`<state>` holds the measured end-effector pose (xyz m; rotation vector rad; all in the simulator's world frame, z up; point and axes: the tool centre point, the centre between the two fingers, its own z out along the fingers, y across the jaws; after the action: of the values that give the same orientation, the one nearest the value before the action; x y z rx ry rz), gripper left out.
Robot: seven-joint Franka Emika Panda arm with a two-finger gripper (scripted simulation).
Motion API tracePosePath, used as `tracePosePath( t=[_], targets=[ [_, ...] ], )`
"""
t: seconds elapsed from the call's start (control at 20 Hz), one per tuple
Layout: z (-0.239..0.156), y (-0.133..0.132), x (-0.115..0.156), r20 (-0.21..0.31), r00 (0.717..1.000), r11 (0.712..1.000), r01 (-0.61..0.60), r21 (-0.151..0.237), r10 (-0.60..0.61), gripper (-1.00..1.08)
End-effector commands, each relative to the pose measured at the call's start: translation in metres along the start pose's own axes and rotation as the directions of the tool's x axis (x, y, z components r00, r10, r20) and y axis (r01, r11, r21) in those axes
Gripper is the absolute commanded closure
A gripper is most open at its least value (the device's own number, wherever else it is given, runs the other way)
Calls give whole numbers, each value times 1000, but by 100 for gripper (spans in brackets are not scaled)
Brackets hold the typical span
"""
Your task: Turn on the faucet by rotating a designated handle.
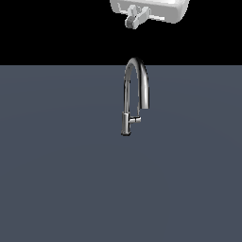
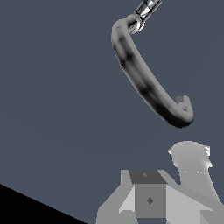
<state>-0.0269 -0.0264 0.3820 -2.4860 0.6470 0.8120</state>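
Faucet: I see the faucet (image 1: pixel 134 97) standing upright on the grey bench (image 1: pixel 56 179), just right of centre in the upper half of the exterior frame, its arched spout curving down toward that view's right.
Handle: the handle (image 1: pixel 135 120) is a short rod projecting from the base toward the exterior view's right, level and untouched. In the wrist view I see it only at the top edge (image 2: pixel 148 8), partly cut off.
Arm: the gripper (image 1: pixel 134 18) hangs at the top edge of the exterior frame, well above the spout and well apart from the handle.
Jaws: the exterior view shows one finger-like part only, and the wrist view (image 2: pixel 151 197) shows no clear gap. I cannot tell whether they are wide or narrow.
Step in hand: my judgement is approach; no contact is made.
Next move: I judge it calls for descending beside the spout, clearing the arch, then setting a finger against the rod's free end to push it round.
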Motion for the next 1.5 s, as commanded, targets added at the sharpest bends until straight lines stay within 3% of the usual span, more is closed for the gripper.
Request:
tracePosePath(
  t=[0.0,0.4,0.75,1.1,1.45],
  targets=[
    [1,-1,16,38,999,999,-28,30,27,108],
    [6,-3,65,163,981,985,-125,117,106,108],
    [16,-1,108,279,946,958,-220,183,164,108],
    [31,3,150,397,894,917,-320,238,209,108],
    [51,9,191,514,823,861,-426,278,241,108]
  ],
)
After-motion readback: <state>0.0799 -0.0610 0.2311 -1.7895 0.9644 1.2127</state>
